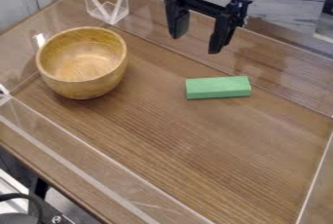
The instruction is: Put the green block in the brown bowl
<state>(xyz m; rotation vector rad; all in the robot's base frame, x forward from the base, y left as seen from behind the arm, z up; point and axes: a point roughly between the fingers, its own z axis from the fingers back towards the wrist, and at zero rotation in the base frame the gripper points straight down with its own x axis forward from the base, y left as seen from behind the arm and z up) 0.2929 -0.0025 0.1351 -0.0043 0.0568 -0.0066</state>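
Observation:
The green block (217,88) lies flat on the wooden table, right of centre, its long side running left to right. The brown bowl (82,61) stands upright at the left, nothing visible inside it. My gripper (197,33) hangs above the table behind the block, pointing down, its two black fingers spread apart with nothing between them. It touches neither the block nor the bowl.
The wooden table (169,150) is ringed by a low clear plastic wall. A clear plastic bracket (107,7) stands at the back edge behind the bowl. Dark gear shows at the bottom left corner, below the table.

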